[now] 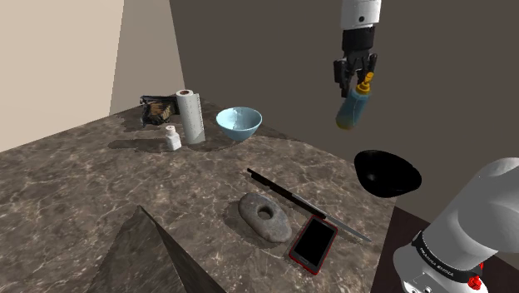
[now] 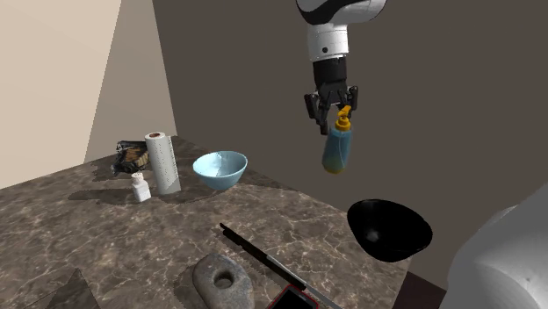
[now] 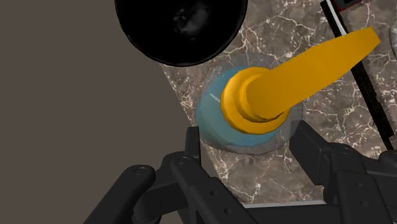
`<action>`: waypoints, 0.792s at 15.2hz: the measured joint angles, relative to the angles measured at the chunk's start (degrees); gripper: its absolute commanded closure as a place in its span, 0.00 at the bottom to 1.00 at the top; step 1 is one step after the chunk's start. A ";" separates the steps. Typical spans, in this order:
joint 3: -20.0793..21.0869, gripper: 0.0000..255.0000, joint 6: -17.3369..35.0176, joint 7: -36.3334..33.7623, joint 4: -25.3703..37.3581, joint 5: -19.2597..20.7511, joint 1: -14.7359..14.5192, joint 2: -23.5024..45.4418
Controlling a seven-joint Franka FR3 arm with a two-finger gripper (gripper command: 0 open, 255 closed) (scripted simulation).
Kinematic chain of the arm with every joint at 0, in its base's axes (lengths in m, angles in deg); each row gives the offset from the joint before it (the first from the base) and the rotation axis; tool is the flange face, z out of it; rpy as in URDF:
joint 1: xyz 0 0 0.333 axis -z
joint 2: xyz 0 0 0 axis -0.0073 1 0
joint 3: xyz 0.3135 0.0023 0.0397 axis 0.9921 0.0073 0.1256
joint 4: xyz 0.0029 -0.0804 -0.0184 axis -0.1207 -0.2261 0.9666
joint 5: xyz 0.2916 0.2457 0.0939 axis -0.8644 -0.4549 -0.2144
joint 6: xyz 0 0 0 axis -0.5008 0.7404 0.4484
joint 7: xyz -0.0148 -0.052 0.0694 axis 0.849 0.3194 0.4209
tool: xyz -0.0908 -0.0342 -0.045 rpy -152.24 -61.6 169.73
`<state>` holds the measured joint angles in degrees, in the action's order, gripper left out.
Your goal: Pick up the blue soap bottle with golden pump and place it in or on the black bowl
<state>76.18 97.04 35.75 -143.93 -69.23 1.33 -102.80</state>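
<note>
Soap bottle (image 1: 351, 108) near-upright, pump topmost — base down, held by gripper (image 1: 357, 76)

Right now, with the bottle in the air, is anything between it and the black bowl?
Nothing visible. The gripper holds the soap bottle by its top, high above the table, and the black bowl sits empty lower down with only air between them. The knife and phone lie flat, off that path.
</note>
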 measured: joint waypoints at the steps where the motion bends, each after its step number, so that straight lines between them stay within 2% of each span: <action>1: -0.22 1.00 -0.28 0.54 -2.03 0.26 0.22 -2.34; 7: -1.76 1.00 -3.38 2.41 -12.33 1.83 1.70 -15.92; 10: -2.82 1.00 -6.54 3.80 -16.26 3.11 2.56 -23.10; 12: -3.05 1.00 -6.65 3.93 -18.41 3.38 2.80 -25.33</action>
<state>73.13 90.39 39.68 -162.34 -65.85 4.14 -128.13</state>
